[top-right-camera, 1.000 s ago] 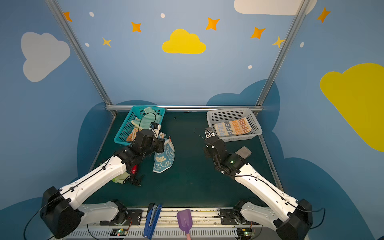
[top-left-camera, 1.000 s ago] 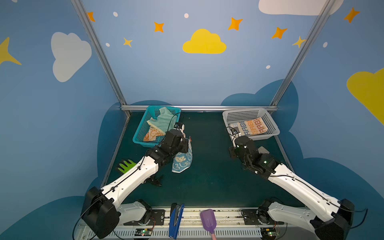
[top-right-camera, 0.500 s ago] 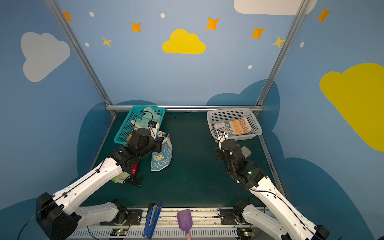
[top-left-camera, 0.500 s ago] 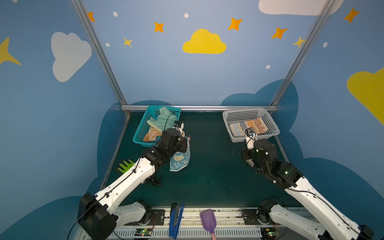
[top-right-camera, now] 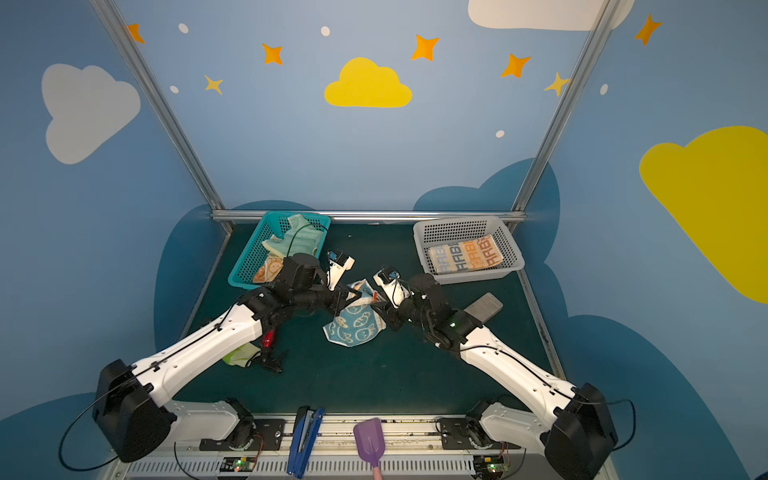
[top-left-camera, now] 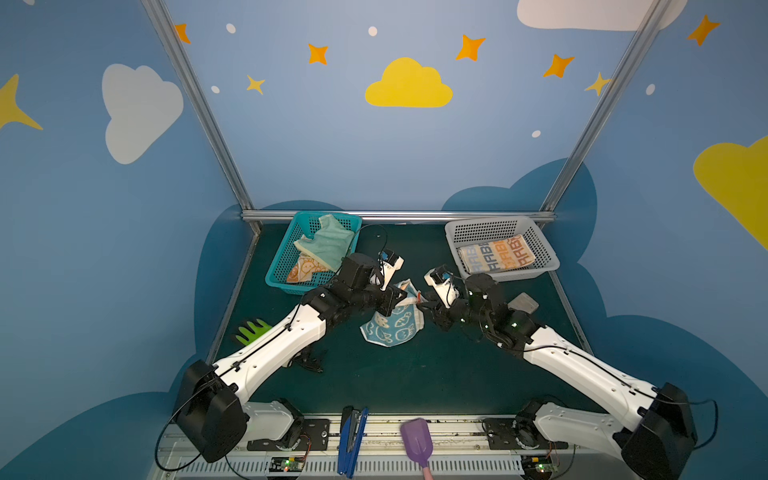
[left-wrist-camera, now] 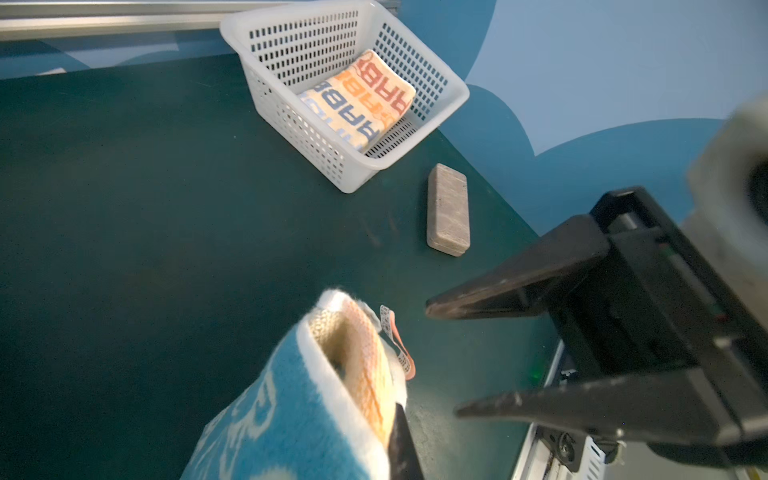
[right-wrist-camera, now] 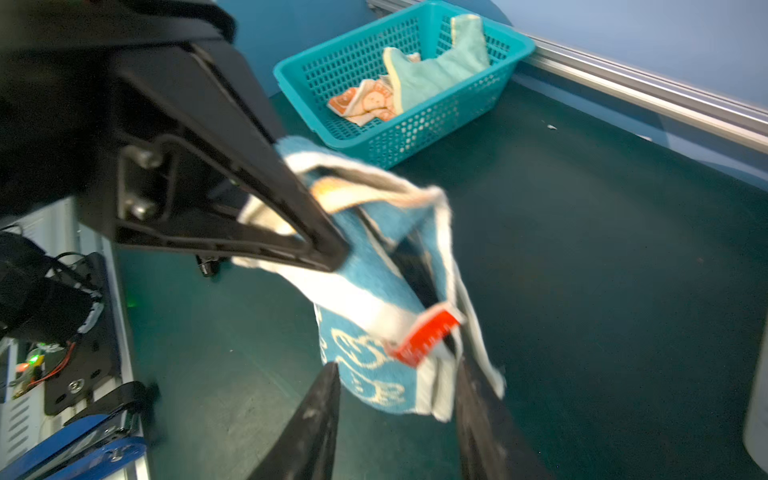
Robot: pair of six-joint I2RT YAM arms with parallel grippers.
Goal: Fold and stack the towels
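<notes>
Two grippers meet at the blue towel (top-left-camera: 390, 328), patterned with white rabbits, which hangs crumpled over the green surface (top-left-camera: 395, 382) just off the teal basket's (top-left-camera: 282, 253) near corner. The left gripper (top-left-camera: 395, 298) is clamped tight on its white-bordered upper hem, a cream-orange underside showing in the fold, while the right gripper (left-wrist-camera: 442, 361) has its jaws parted, tips just beside the corner carrying a red tag (right-wrist-camera: 424, 332). Inside the teal basket the mint-green towel (top-left-camera: 328, 245) lies rumpled over the orange rabbit towel (top-left-camera: 301, 270); well apart from that basket, a white basket (top-left-camera: 509, 275) holds the lettered towel (top-left-camera: 494, 255), orange and grey, folded flat.
</notes>
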